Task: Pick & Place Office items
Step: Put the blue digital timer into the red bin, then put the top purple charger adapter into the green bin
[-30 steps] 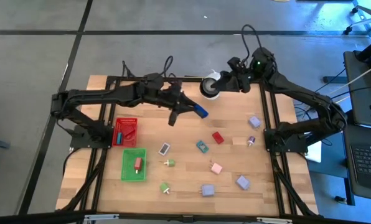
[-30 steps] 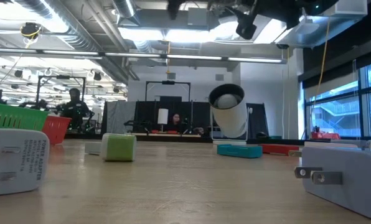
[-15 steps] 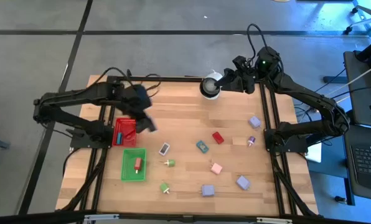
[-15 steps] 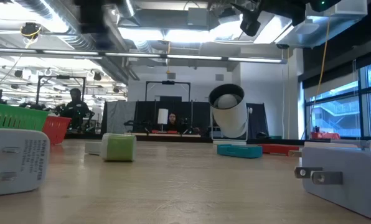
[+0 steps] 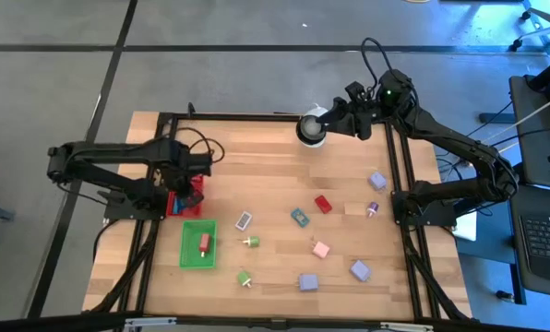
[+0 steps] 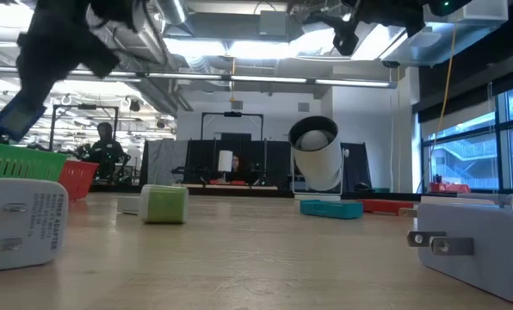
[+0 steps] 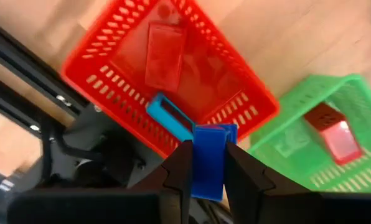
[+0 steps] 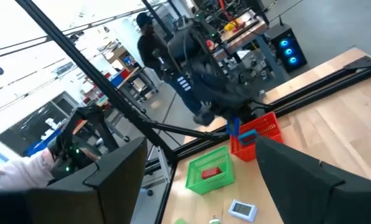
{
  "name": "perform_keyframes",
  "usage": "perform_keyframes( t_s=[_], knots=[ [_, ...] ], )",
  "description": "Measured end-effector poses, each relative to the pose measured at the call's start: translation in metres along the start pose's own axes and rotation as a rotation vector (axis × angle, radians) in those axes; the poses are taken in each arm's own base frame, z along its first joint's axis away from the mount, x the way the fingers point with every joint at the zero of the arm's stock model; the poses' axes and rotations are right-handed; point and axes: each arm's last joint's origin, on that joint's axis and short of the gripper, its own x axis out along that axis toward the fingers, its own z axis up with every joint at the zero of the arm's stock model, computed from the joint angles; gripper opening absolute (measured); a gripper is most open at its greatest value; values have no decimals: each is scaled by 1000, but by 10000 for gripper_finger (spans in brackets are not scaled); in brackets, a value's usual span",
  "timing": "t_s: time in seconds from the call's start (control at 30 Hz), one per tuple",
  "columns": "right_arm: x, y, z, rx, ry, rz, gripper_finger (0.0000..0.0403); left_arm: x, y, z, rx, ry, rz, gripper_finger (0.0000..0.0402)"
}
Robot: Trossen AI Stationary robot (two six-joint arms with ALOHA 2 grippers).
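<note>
**Blue block poised over the red tray**

Blue plastic fills the left gripper [image 7: 205, 163]: its two fingers are clamped on a small blue block [image 7: 208, 160], whose long axis runs along the fingers and points down toward the red mesh tray [image 7: 117, 93]. In the wrist view the block hangs over the tray's near rim, with a red block [image 7: 165, 56] already lying inside and a teal piece [image 7: 169, 116] just at the rim beside the held block. From above, the left gripper [image 5: 188, 175] sits directly over the red tray [image 5: 177, 205]; the green mesh tray [image 5: 190, 249] lies just beside it and holds another red item [image 5: 204, 243].

Judging from this, the release turns on the block clearing the rim and being over the tray's open floor rather than its edge.

The right gripper [image 5: 341, 113] waits well apart from the red tray, beside the white round object [image 5: 312, 127], fingers spread and holding nothing. Other office items remain scattered on the wooden table [image 5: 275, 184].
</note>
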Motion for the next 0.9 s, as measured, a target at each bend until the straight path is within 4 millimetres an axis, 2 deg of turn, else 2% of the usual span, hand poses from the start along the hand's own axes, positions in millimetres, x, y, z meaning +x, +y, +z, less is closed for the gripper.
perform_keyframes(
  t_s=[0.2,0.37,0.57,0.9],
  knots=[
    [0,0,0,5,-1,-2,301,31,4,5,-23,4,-1,65],
    [0,0,0,6,-5,-8,301,47,6,8,-38,-18,-18,65],
    [0,-1,0,6,-16,-24,301,49,8,8,-48,-24,4,80],
    [0,-1,0,5,-15,-24,301,49,7,8,-99,-9,-14,159]
  ],
)
